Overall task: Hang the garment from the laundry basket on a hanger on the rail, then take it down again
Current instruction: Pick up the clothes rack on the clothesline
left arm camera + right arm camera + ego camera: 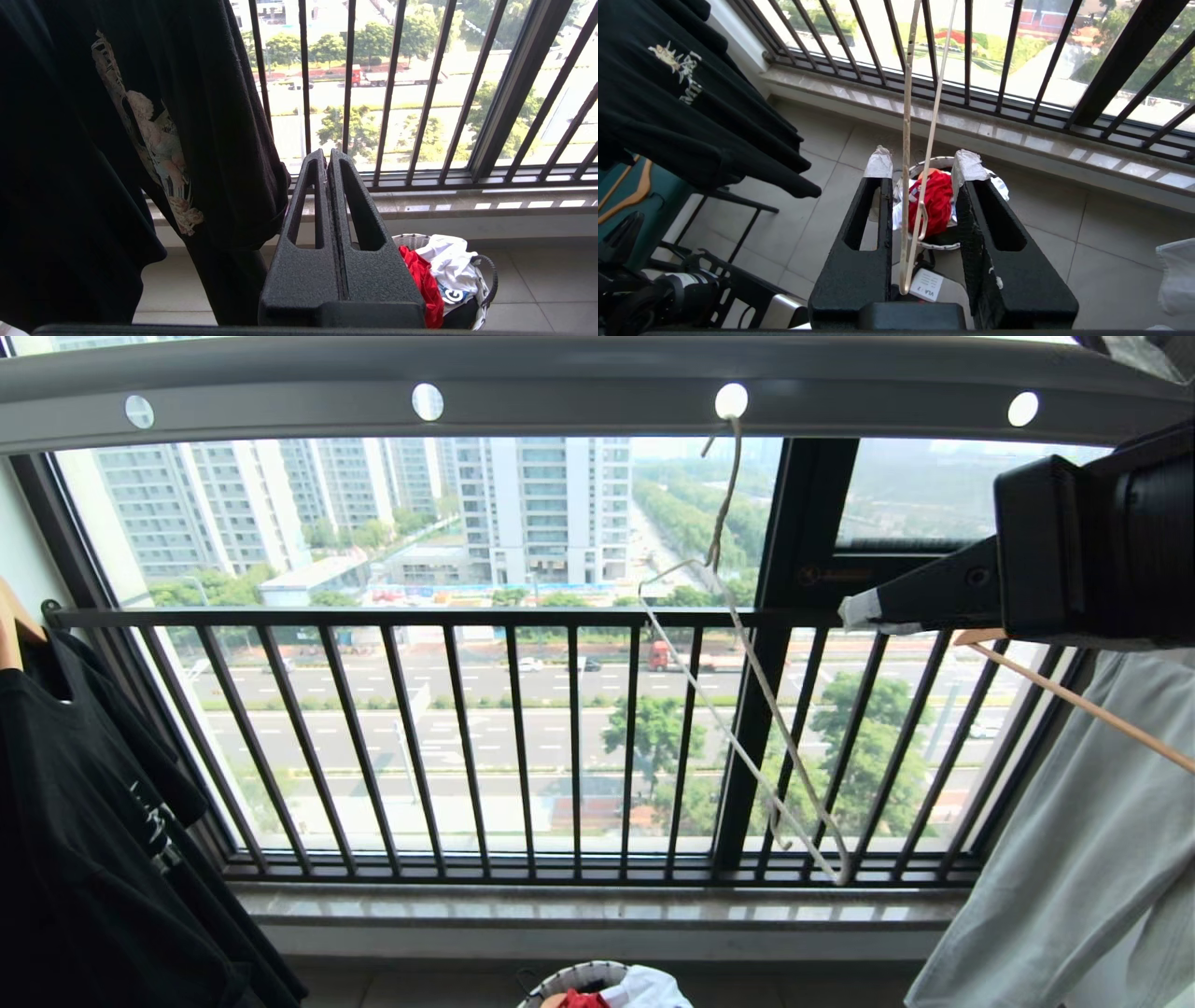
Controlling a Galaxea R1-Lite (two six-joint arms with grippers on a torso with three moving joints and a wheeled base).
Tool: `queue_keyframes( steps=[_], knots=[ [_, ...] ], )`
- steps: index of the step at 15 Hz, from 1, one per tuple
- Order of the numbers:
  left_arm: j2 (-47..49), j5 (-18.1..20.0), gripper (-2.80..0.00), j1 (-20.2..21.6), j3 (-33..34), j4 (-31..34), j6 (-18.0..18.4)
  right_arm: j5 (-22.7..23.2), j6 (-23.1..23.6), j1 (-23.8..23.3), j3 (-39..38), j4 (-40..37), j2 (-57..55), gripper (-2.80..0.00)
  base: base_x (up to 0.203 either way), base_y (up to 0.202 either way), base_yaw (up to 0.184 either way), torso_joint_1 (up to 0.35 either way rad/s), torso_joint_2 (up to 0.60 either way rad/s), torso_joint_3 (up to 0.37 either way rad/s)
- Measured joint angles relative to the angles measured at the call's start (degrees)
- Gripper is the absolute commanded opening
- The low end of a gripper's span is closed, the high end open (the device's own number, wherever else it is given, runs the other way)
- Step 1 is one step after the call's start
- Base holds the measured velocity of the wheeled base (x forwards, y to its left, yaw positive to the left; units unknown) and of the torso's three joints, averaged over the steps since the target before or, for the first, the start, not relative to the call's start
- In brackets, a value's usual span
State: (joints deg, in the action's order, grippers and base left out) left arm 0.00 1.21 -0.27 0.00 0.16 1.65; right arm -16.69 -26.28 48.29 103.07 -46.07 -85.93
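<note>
The bright red T-shirt (934, 201) lay bunched in the small round laundry basket with the white rim (941, 162) on the tiled floor below the window, tangled with a white garment (447, 262); in the head view only a scrap of red showed at the basket's lip. Nothing held it. Above it the thin white wire hanger (747, 709) hung bare, its slim hook through one of the round holes in the long grey metal overhead rail (579, 383).

The right gripper (924, 161) had its tape-tipped black fingers parted, one on each side of the hanger's two wires, touching neither as far as the right wrist view showed. In the head view the same gripper stood at the right edge, level with the black barred window railing (467, 616). The left gripper (326, 156) was parked low beside the hanging black printed T-shirt (140, 140), its fingers pressed together on nothing.

By my judgement this was the very first step: fetching the hanger, with the hanging itself not yet begun. The next move would call for closing on the wire squarely, since so thin and free-swinging a thing could slip or twist between the pads, then lifting the hook clear of its hole. A pale grey-green garment (1074, 859) on a light wooden hanger (1074, 695) hung close on the right and could snag.
</note>
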Motion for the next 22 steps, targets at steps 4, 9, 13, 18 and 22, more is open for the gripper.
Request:
queue_keyframes(
  steps=[4, 9, 13, 18, 22],
  knots=[
    [0.0, 0.0, -2.80, 0.0, 0.0, 0.0, 0.0, -1.5, 0.0, 2.4, 4.9, -1.8, -5.8, 0.00, 0.000, 0.000, 0.000, 0.000, 0.00, 0.000],
    [0.0, 0.0, -2.80, 0.0, 0.0, 0.0, 0.0, -3.6, 3.4, 2.2, 8.2, -0.7, -13.8, 0.00, 0.000, 0.000, 0.000, 0.000, 0.00, 0.000],
    [0.0, 0.0, -2.80, 0.0, 0.0, 0.0, 0.0, -5.8, 7.9, -0.7, 8.6, 1.1, -18.5, 0.00, 0.000, 0.000, 0.000, 0.000, 0.00, 0.000],
    [0.0, 0.0, -2.80, 0.0, 0.0, 0.0, 0.0, -6.0, 12.3, -4.8, 8.6, 3.7, -21.3, -2.80, 0.000, 0.000, 0.000, 0.000, 0.00, 0.000],
    [0.0, 0.0, -2.80, 0.0, 0.0, 0.0, 0.0, -6.0, 13.8, -5.9, 8.6, 4.6, -22.3, -2.80, 0.000, 0.000, 0.000, 0.000, 0.00, 0.000]
  ],
)
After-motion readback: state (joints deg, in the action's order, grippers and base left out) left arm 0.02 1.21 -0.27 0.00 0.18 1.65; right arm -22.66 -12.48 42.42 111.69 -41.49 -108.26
